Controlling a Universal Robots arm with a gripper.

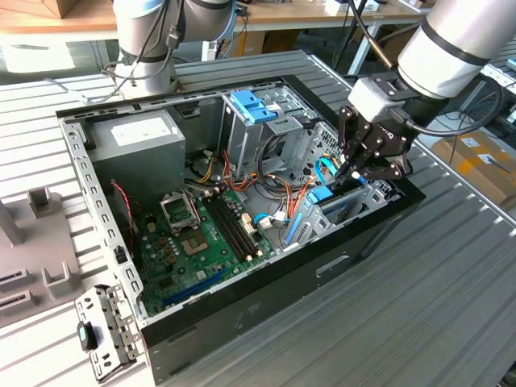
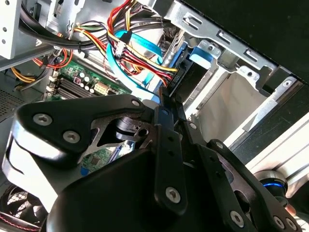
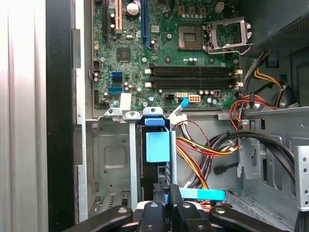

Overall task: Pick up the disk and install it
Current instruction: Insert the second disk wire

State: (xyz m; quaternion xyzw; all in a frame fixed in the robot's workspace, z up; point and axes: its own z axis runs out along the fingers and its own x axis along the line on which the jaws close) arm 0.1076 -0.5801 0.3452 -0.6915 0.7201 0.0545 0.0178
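Observation:
The disk stands on edge in the drive bay at the front corner of the open computer case, on the exterior view's right. In the first wrist view I look along the disk's blue side rail between the bay's metal walls. My gripper reaches down into the case right over it. In both wrist views the black fingers lie close together, with no disk-wide gap. The gripper has its tips at the dark end of the disk. The gripper is closed on a thin part of the disk.
Bundles of red, yellow and blue cables crowd the space beside the bay. A green motherboard fills the case floor, with a grey power-supply box behind it. A light-blue tray tops the drive cage. Grey fixtures stand outside.

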